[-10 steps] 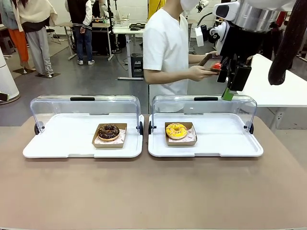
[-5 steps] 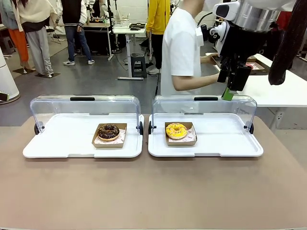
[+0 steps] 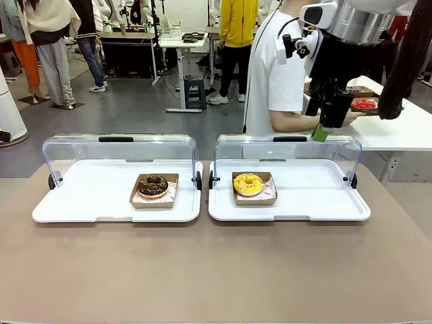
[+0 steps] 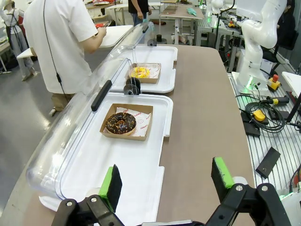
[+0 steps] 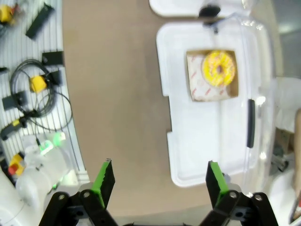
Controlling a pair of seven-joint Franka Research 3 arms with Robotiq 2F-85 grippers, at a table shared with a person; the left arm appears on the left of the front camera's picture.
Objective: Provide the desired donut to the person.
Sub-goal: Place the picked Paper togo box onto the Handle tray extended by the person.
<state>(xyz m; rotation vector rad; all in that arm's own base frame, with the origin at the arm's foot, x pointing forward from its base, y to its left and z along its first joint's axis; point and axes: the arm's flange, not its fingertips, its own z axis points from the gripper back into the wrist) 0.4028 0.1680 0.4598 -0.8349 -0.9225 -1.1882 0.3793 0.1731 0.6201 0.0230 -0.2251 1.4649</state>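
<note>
A chocolate donut (image 3: pixel 153 185) in a cardboard box lies in the left white tray (image 3: pixel 81 202). A yellow donut (image 3: pixel 248 183) in its box lies in the right tray (image 3: pixel 317 199). The person (image 3: pixel 275 74) in the white T-shirt stands behind the right tray, turned toward a side table, holding a small box with a red donut (image 3: pixel 364 104). My right gripper (image 3: pixel 322 130) hangs high above the right tray's back edge; in its wrist view it (image 5: pixel 159 178) is open and empty, with the yellow donut (image 5: pixel 218 68) far below. My left gripper (image 4: pixel 167 178) is open and empty, short of the chocolate donut (image 4: pixel 121 123).
Both trays have clear lids (image 3: pixel 118 152) standing open at the back. A white side table (image 3: pixel 398 121) stands at the right behind my table. Bystanders, one in a yellow top (image 3: pixel 237 27), stand in the background. The brown tabletop (image 3: pixel 216 270) lies bare in front.
The person has turned away to the right and carried the red donut box toward the side table. My right gripper has stayed in place.
</note>
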